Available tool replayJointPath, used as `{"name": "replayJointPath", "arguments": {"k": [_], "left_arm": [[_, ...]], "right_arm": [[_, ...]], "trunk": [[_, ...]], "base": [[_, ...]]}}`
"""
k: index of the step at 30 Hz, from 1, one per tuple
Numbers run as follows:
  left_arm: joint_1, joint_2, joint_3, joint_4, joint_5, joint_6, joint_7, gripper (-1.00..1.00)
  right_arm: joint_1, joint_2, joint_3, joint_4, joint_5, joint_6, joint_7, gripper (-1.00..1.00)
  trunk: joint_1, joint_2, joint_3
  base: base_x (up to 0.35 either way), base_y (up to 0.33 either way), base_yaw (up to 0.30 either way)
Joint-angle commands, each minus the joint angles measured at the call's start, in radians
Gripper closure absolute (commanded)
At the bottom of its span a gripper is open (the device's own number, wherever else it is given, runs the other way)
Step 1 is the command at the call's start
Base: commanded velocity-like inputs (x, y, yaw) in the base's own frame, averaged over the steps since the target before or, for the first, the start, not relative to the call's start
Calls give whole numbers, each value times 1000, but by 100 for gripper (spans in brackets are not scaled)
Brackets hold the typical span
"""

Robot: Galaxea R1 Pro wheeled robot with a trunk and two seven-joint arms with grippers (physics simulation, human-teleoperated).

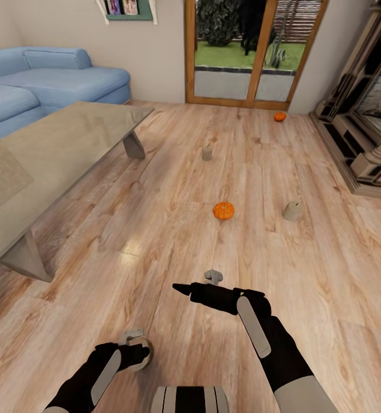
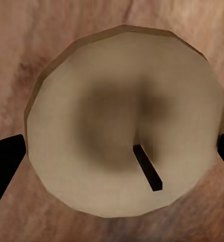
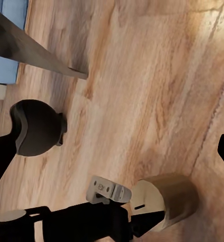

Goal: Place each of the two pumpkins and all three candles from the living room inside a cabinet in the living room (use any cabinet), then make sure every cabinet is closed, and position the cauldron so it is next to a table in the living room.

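I count three candles and two pumpkins on the wood floor. One candle stands right at my left pincer, low in the head view; a second candle stands further out to the right, and a third candle stands beyond the corner of the coffee table. The nearer pumpkin sits mid-floor, between the two far candles and well apart from both; the other pumpkin rests far off near the glass door, beside the fireplace surround.

My left arm reaches down to the floor, wrist bent over the near candle. In the left wrist view that candle's pale top with its dark wick sits squarely between my two dark fingertips, which stand wide on either side with floor showing at the edges, so that pincer is spread around it, not clamped. The right wrist view shows the same candle upright at my left fingers.

My right arm stretches forward over the floor, its pincer pointing left and holding nothing; whether its fingers are parted I cannot tell
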Motion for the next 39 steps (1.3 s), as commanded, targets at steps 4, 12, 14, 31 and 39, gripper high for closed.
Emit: {"name": "replayJointPath", "arguments": {"k": [4, 12, 14, 31, 39], "left_arm": [[0, 3, 6, -13, 0, 55, 0, 100], [0, 4, 142, -169, 0, 346, -1, 100], [0, 5, 186, -203, 0, 405, -1, 100], [0, 144, 288, -338, 471, 468, -40, 100], [1, 151, 288, -336, 510, 465, -40, 100]], "right_arm": [[0, 0, -8, 3, 1, 12, -93, -100], [0, 21, -77, -17, -14, 143, -576, -100], [0, 21, -78, -33, -14, 145, -591, -100], [0, 25, -83, -79, -11, 144, -639, -100], [0, 32, -87, -86, -15, 146, -804, -100]], "trunk": [[-2, 1, 16], [-5, 3, 47], [-6, 3, 54], [-14, 7, 120], [-17, 9, 151]], "base": [[0, 0, 0], [0, 0, 0], [0, 0, 0], [-89, 0, 0], [-115, 0, 0]]}}
